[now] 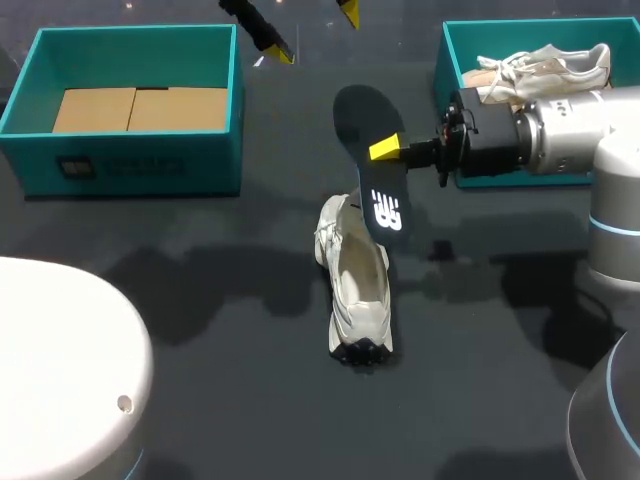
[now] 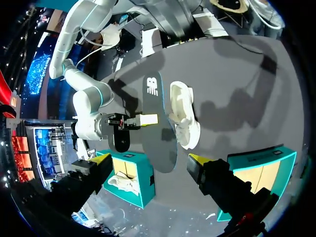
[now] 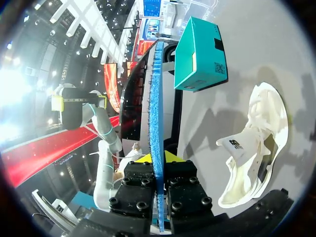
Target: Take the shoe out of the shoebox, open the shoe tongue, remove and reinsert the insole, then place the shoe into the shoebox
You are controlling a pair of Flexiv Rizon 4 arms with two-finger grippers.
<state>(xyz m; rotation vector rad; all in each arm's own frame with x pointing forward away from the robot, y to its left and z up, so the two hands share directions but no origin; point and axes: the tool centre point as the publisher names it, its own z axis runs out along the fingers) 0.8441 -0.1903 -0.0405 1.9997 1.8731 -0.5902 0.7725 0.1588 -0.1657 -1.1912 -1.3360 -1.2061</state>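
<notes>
A white shoe (image 1: 357,290) lies on the dark table (image 1: 200,300) at its middle, opening up, its tongue pulled out (image 3: 236,144). Just above it hangs the black insole (image 1: 372,170), blue underneath (image 3: 155,98), held about flat with my right gripper (image 1: 388,150) shut on its middle. In the right wrist view the insole is between the fingers (image 3: 157,160), with the shoe (image 3: 256,148) beside them. My left gripper (image 1: 315,32) hovers open at the far side, empty; its view looks down past its yellow tips (image 2: 150,165) on the insole (image 2: 158,123) and shoe (image 2: 182,116).
A teal shoebox (image 1: 130,150) with cardboard inside stands at the far left. A second teal box (image 1: 448,60) at the far right holds another white shoe (image 1: 545,65). A white rounded robot part (image 1: 60,370) fills the near left corner.
</notes>
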